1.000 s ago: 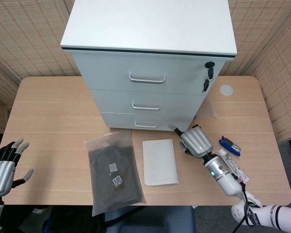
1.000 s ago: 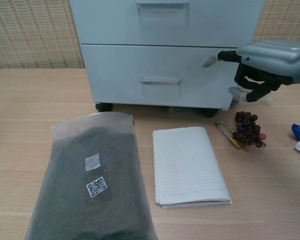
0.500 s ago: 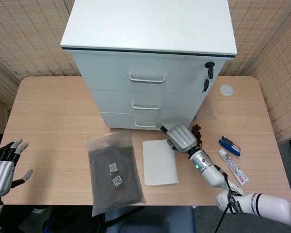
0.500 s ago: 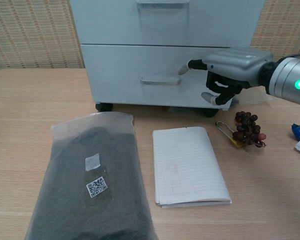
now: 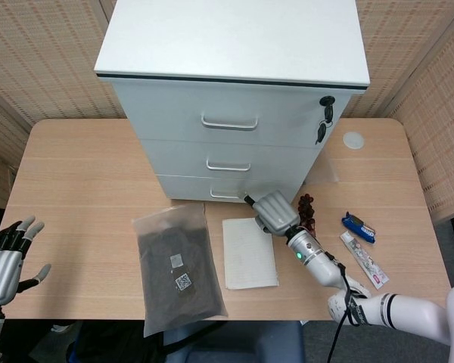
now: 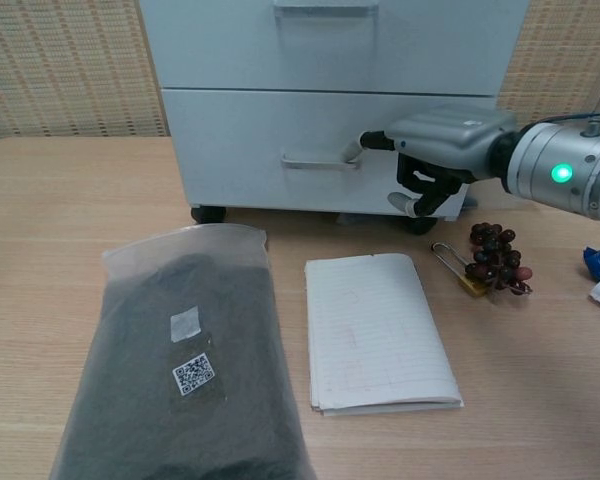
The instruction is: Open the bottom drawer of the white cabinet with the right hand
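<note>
Right hand (image 6: 435, 150) is reaching with one finger extended, others curled, fingertip just touching the bottom drawer's handle (image 6: 321, 160), gripping nothing. Finger is likely slipping off if pulled unhooked; drawer (image 6: 280, 125) stays closed.

a dark-filled plastic bag (image 6: 185, 365) lies beside a notebook (image 6: 378, 330), with grapes (image 6: 497, 257) and a padlock (image 6: 456, 271) nearby.

In the chest view the cabinet (image 6: 330, 100) is cut by the top edge, and the bag (image 6: 180, 370) by the bottom edge. The right hand (image 6: 435, 150) hides part of the bottom drawer (image 6: 280, 140); whether its fingertip (image 6: 353, 150) touches the handle (image 6: 320, 160) is unclear. In the head view the left hand (image 5: 7, 257) is cut by the left edge
</note>
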Controlling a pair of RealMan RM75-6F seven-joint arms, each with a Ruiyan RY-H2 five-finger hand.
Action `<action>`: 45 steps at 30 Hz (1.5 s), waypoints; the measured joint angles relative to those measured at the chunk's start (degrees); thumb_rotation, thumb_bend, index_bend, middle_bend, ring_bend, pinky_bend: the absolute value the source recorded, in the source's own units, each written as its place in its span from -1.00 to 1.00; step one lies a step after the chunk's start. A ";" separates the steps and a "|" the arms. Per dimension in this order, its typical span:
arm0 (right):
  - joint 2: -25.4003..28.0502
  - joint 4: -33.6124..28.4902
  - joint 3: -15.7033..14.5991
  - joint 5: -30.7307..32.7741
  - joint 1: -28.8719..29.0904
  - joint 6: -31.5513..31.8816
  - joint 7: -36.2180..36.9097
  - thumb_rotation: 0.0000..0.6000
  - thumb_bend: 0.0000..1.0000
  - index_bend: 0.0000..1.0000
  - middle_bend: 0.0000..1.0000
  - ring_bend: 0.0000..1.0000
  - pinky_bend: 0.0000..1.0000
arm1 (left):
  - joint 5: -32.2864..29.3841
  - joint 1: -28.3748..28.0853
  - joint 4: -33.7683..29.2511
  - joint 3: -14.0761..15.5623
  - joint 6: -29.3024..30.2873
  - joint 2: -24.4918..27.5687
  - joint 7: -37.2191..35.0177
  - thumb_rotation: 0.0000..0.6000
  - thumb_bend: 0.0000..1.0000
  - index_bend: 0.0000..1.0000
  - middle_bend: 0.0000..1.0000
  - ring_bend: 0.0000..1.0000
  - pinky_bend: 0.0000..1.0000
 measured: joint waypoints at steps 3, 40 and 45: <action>-0.27 0.66 -0.23 0.62 0.51 -0.02 0.07 1.00 -0.09 -0.73 0.72 0.81 0.98 | -0.14 0.00 0.01 -0.04 -0.06 0.01 0.06 1.00 -0.55 -0.71 -0.79 -0.80 -0.71; 4.37 -8.98 -6.66 -2.29 0.86 2.22 -1.28 1.00 -0.09 -0.71 0.72 0.81 0.98 | 0.98 0.38 0.11 0.45 0.81 -0.37 -0.06 1.00 -0.55 -0.71 -0.79 -0.80 -0.71; 5.16 -10.89 -7.47 -2.61 0.80 2.41 -2.30 1.00 -0.09 -0.71 0.72 0.81 0.98 | 1.25 0.66 0.16 0.55 1.30 -0.32 -0.21 1.00 -0.55 -0.71 -0.79 -0.80 -0.71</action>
